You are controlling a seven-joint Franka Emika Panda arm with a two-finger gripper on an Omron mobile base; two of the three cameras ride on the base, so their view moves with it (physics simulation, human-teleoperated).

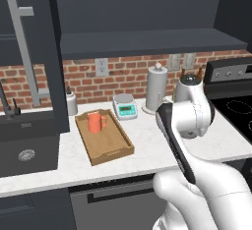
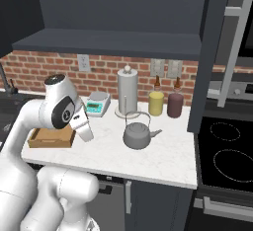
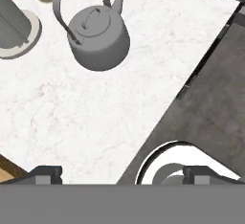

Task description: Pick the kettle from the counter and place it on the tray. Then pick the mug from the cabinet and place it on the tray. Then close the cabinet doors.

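Squat grey metal kettle (image 3: 99,37) on speckled white counter (image 3: 72,117) — gripper (image 3: 122,175) jaws wide, empty.

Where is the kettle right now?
The kettle sits on the white counter, in front of the paper-towel roll and right of the tray. It's at the hand view's top.

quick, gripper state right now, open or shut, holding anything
Gripper: open, jaws spread wide, holding nothing; it hangs over the counter, apart from the kettle.
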